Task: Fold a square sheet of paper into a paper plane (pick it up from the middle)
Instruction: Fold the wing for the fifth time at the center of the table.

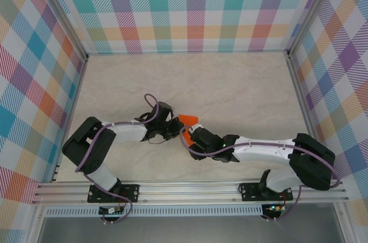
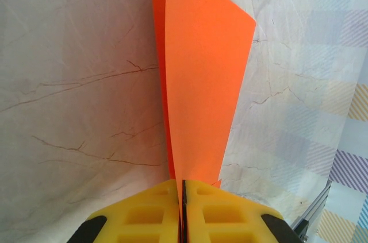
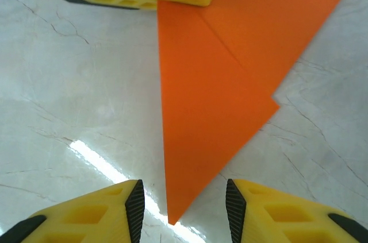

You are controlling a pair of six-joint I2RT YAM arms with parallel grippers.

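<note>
Marbled table [image 1: 230, 88]; left end effector [image 2: 182, 185] pinches creased orange paper [image 3: 213, 82]; right end effector [image 3: 183, 192] spread apart.

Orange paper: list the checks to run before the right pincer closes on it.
1. Hold: the left pincer is shut on the orange paper: ok.
2. Opening: the right pincer is open: ok.
3. Aim: in the right wrist view the paper's pointed tip sits in the right pincer's gap: ok.
4. Spacing: the two pincers are apart, not touching: ok.
5. Paper lifted off the table: cannot tell.
</note>
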